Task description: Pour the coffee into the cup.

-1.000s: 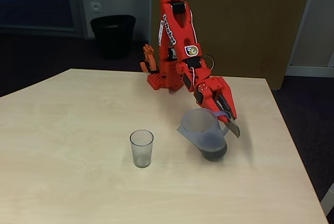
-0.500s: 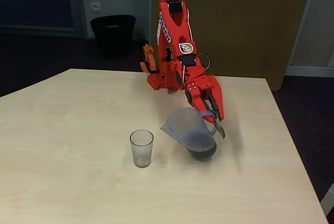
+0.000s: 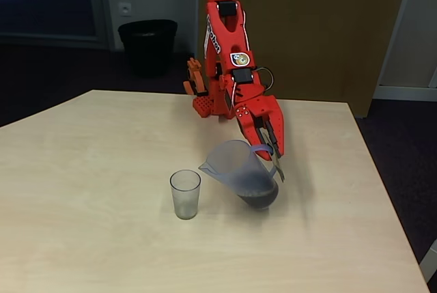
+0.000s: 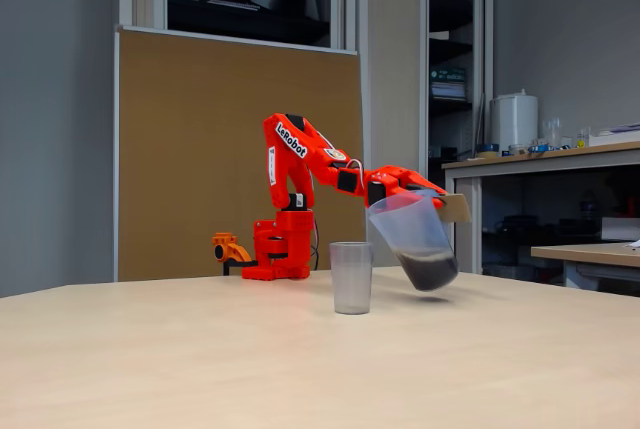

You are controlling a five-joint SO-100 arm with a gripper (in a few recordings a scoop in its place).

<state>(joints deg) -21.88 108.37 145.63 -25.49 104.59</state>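
Observation:
A translucent bluish jug (image 3: 240,168) (image 4: 412,239) hangs just above the table, tilted with its spout toward the cup. Dark coffee (image 3: 257,197) (image 4: 430,271) fills its bottom. My red gripper (image 3: 272,158) (image 4: 432,201) is shut on the jug's pale purple handle, on the side away from the cup. The small clear cup (image 3: 185,194) (image 4: 350,277) stands upright on the table, left of the jug in both fixed views, a short gap from the spout. No dark liquid shows in the cup.
The light wooden table (image 3: 82,170) has wide free room left of and in front of the cup. My arm's base (image 3: 208,105) is clamped at the far edge. A black bin (image 3: 147,44) stands on the floor behind the table.
The jug has risen off the table and travelled left toward the cup, tilting more with its spout leading. The cup has not moved.

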